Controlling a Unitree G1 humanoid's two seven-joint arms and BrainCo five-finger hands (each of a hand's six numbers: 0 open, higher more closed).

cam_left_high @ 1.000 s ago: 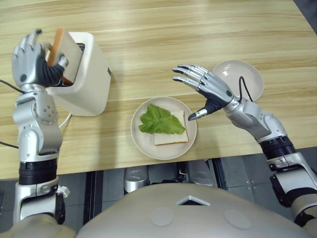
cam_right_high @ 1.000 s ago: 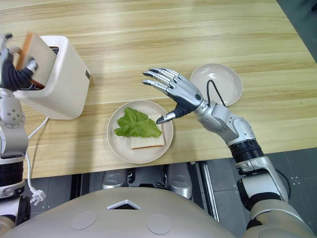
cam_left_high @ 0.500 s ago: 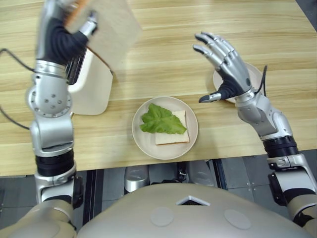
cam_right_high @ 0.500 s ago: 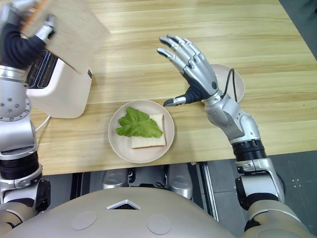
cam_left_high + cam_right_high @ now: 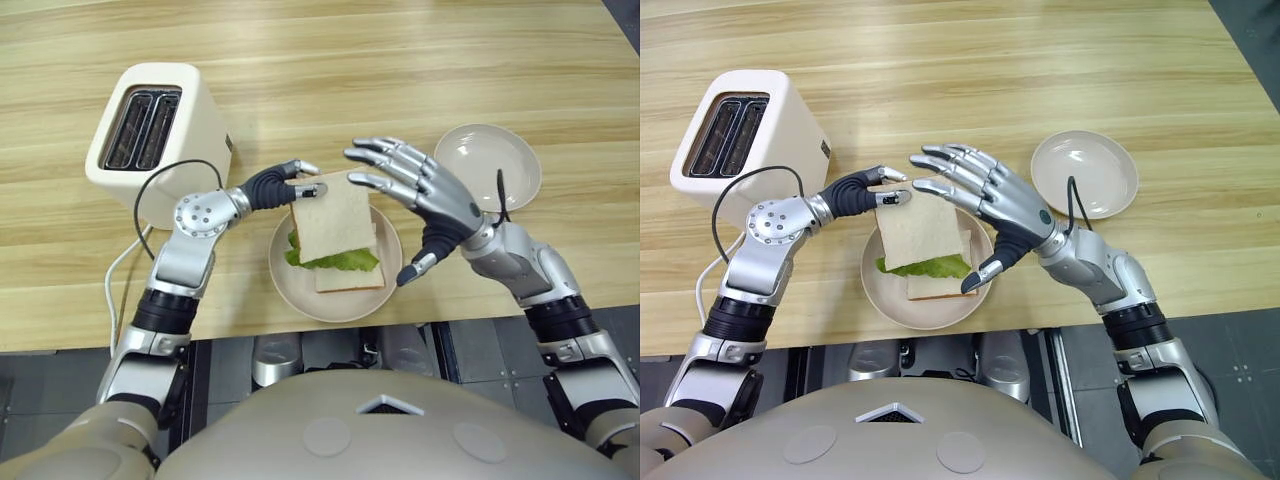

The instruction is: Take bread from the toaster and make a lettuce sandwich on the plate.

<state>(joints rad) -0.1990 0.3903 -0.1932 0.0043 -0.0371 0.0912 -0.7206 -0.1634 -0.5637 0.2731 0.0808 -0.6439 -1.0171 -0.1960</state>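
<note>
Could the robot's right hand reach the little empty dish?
Probably yes: the right hand is open and holds nothing, and the empty dish lies close beside its wrist, with nothing lying between them.

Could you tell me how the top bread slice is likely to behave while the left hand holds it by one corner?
Probably light and fairly stiff: the top bread slice looks flat though the left hand pinches only its corner. It seems soft, so a hard squeeze could dent it. Set on the ruffled lettuce, it may sit unevenly.
</note>
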